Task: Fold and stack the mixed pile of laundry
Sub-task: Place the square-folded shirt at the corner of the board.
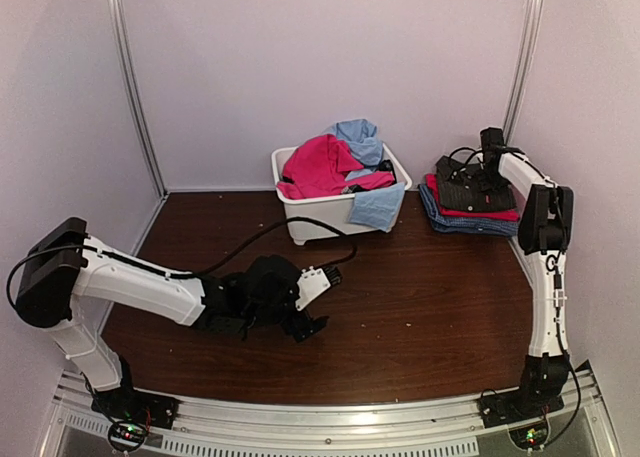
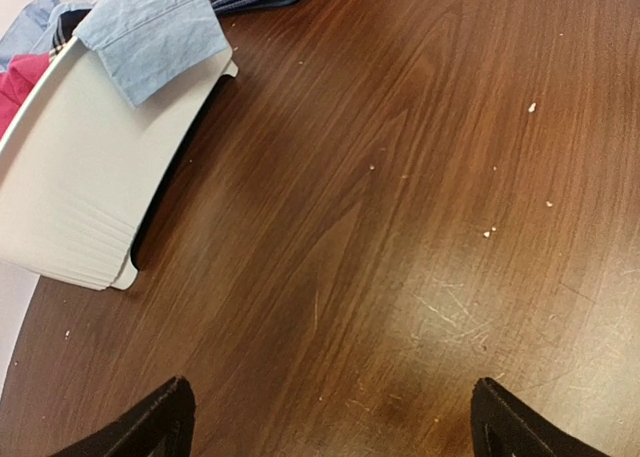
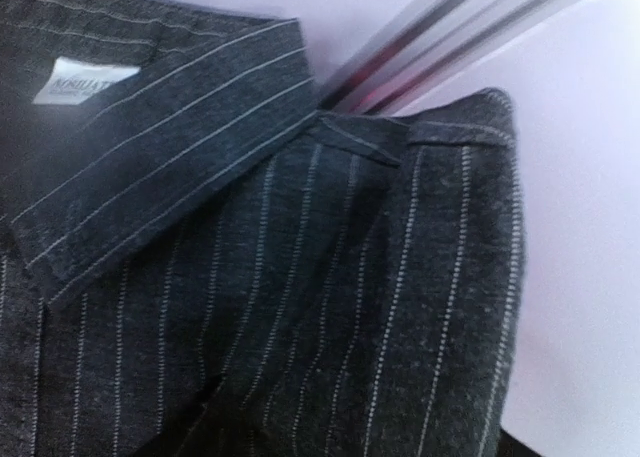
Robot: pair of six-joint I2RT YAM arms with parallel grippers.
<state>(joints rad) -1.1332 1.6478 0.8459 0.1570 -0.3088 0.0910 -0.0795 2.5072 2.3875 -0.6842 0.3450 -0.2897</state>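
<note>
I'm holding my left gripper (image 1: 322,299) low over the near table (image 1: 420,307), jaws spread wide. My right gripper (image 1: 487,162) is hanging at the pinstripe shirt (image 3: 300,307) topping the far-right stack (image 1: 470,219) (jaws: can't tell). Pink and blue laundry (image 1: 330,162) is lying in the tub (image 1: 320,222).

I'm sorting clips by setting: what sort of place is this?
Probably a robot test booth: plain white walls, metal corner rails, and a wooden table holding a tub of laundry.
</note>
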